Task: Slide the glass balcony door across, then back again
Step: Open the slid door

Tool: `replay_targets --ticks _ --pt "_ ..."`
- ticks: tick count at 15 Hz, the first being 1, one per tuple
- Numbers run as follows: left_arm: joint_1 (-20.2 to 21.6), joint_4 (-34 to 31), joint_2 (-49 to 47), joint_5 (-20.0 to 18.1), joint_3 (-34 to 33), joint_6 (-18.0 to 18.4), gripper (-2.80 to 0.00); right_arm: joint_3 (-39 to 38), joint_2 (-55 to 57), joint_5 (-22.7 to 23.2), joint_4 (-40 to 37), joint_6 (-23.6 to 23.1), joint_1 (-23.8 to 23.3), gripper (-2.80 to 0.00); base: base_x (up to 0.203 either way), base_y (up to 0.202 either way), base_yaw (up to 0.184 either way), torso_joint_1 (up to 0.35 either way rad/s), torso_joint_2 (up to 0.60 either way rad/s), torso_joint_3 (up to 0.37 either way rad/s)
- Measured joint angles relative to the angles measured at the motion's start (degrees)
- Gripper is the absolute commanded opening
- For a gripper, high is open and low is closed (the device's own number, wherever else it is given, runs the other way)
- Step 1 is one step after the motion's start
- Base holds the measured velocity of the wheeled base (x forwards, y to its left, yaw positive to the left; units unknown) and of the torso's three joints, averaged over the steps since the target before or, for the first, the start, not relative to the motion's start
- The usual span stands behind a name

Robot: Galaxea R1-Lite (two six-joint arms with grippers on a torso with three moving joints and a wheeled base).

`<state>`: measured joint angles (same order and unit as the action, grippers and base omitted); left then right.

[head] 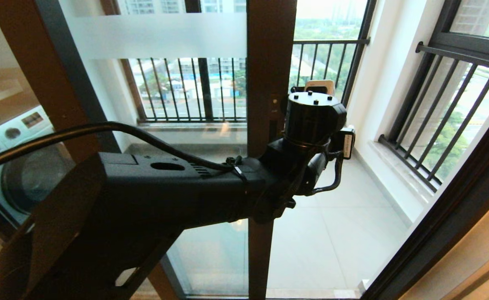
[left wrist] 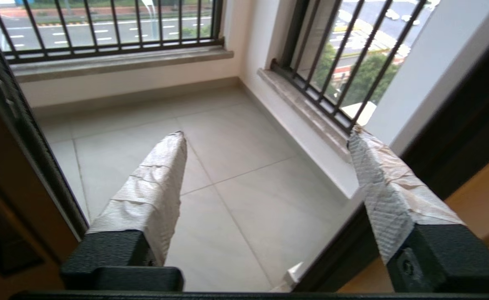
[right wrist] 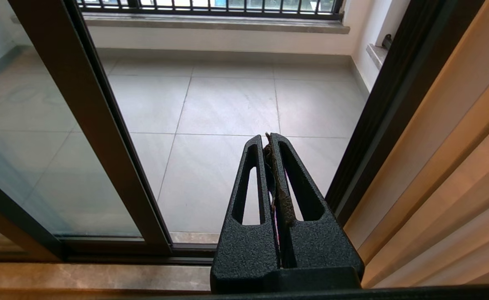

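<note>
The glass balcony door [head: 269, 62] has a dark brown frame and a frosted white band [head: 156, 35] near its top. It stands partly slid aside, with an open gap on its right. My left arm reaches across to the door's upright edge at handle height. In the left wrist view my left gripper [left wrist: 266, 131] is open, its tape-wrapped fingers [left wrist: 152, 191] spread wide over the balcony floor with nothing between them. The door's edge [left wrist: 2, 166] lies just beside the gripper. My right gripper [right wrist: 268, 137] is shut and holds nothing, low near the door track.
Black-barred railings [head: 186, 87] run along the balcony's far side and its right window [head: 444, 121]. The dark door jamb [head: 457, 216] borders the opening on the right. A washing machine [head: 15, 166] shows at the left. Pale floor tiles [head: 332, 233] lie beyond the threshold.
</note>
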<state>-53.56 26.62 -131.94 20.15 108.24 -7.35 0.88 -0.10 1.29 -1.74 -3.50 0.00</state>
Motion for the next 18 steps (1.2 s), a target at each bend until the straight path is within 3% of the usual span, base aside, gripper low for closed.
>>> replay_targets --ticks 5,11,15,18 --pt "4.41 0.79 -4.7 -1.17 2.18 0.22 0.0 0.0 0.02 0.02 0.01 0.02 0.0 -2.8 0.0 0.0 0.0 0.0 0.0 0.0" --pt "6.13 2.19 -5.65 -2.61 2.35 0.49 0.0 0.0 0.02 0.0 -0.01 0.02 0.02 -2.8 0.0 0.0 0.0 0.0 0.0 0.0" --pt "6.89 2.15 -5.82 0.34 2.27 3.86 0.0 0.0 0.02 0.0 -0.04 0.02 0.0 -2.8 0.0 0.0 0.0 0.0 0.0 0.0" --pt "7.12 2.19 -5.82 1.83 2.21 3.99 0.0 0.0 0.02 -0.02 -0.04 0.03 0.0 -2.8 0.0 0.0 0.0 0.0 0.0 0.0"
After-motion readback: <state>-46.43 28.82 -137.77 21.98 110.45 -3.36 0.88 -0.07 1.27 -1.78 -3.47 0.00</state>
